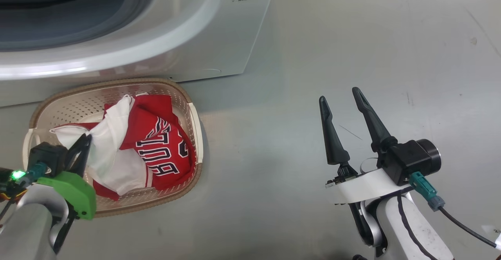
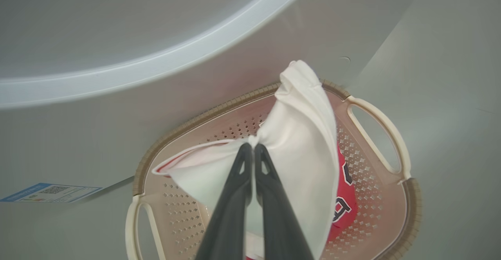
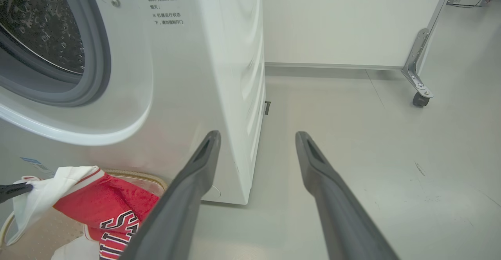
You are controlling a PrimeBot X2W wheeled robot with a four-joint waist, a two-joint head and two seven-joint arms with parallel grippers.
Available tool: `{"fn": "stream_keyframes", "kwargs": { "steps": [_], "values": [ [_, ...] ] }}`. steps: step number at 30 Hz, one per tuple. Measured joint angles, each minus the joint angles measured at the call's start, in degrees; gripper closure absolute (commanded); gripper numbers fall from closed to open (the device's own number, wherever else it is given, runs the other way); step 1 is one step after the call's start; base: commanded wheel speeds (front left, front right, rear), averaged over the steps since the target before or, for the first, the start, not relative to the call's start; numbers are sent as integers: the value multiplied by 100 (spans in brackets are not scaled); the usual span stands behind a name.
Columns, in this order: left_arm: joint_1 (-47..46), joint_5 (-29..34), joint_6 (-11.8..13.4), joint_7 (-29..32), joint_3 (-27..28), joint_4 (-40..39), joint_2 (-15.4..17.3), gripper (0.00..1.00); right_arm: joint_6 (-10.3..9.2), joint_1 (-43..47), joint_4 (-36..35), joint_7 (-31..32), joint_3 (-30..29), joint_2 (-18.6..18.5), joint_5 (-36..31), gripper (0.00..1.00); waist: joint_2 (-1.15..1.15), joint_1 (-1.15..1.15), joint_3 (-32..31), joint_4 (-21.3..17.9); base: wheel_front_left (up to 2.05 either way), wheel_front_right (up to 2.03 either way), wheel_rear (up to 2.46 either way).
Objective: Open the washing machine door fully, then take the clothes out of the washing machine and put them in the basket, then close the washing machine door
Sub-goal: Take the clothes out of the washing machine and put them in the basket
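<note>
The cream basket [image 1: 195,123] [image 2: 375,134] stands on the floor just in front of the white washing machine [image 1: 203,44] [image 3: 188,76]. In it lie the clothes: a red jersey [image 1: 164,150] [image 3: 101,205] with dark lettering and a white garment [image 1: 113,142] [image 2: 305,134]. My left gripper [image 1: 87,139] [image 2: 250,147] is shut on a fold of the white garment, holding it up over the basket. Off to the right, above bare floor, my right gripper [image 1: 340,95] [image 3: 256,134] stands open with nothing between its fingers. The drum opening [image 3: 35,29] with its grey gasket shows; the door is out of view.
Grey floor [image 1: 352,56] stretches right of the machine. A white partition on a castor foot [image 3: 419,91] stands behind, in the right wrist view. A blue label sticker [image 2: 51,192] is on the machine's front, low down.
</note>
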Motion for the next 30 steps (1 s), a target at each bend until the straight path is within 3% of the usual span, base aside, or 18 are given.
{"fn": "stream_keyframes", "kwargs": {
  "steps": [14,30],
  "values": [
    [-705,-302,-8,186,196,1227,41,100,-87,-58,-174,0,-3,0,-392,0,0,0,569,-63,0,0,0],
    [-1023,-368,-16,205,120,2281,-121,100,-100,-144,-282,0,-41,0,-679,0,0,0,1004,166,0,0,0]
  ]
}}
